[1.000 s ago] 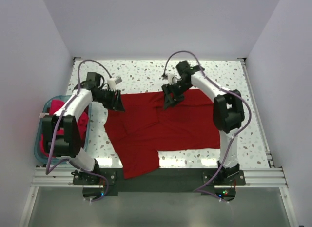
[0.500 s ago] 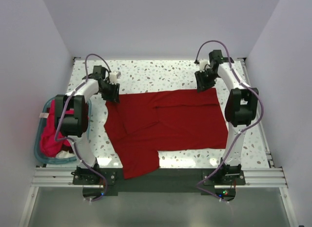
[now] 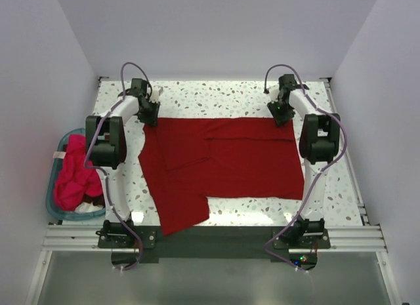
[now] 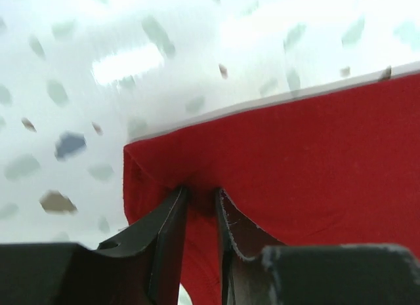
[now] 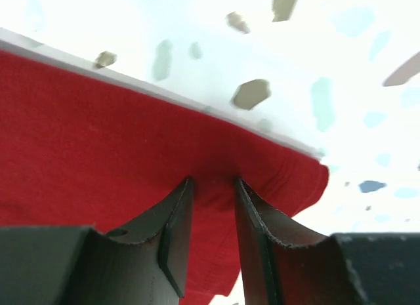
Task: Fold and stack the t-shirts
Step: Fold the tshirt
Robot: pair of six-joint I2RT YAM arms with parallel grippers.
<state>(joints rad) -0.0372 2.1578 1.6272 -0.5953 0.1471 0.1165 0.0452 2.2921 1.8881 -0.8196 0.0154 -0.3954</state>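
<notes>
A deep crimson t-shirt (image 3: 223, 164) lies spread across the speckled table, one flap hanging over the near edge. My left gripper (image 3: 150, 115) is part open on the shirt's far left corner (image 4: 157, 167), its fingertips on the cloth. My right gripper (image 3: 281, 115) is part open on the far right corner (image 5: 289, 180), its fingertips on the cloth. Both corners are stretched out along the far side. Brighter pinkish-red shirts (image 3: 73, 177) lie heaped in the teal basket.
The teal plastic basket (image 3: 50, 200) stands off the table's left edge. The white speckled table (image 3: 210, 98) shows beyond the shirt's far edge. White walls enclose the table at the back and sides.
Both grippers have moved outward and toward the far side to the shirt's corners, the right one far to the right. The shirt's far edge is now pulled straight and flat.
</notes>
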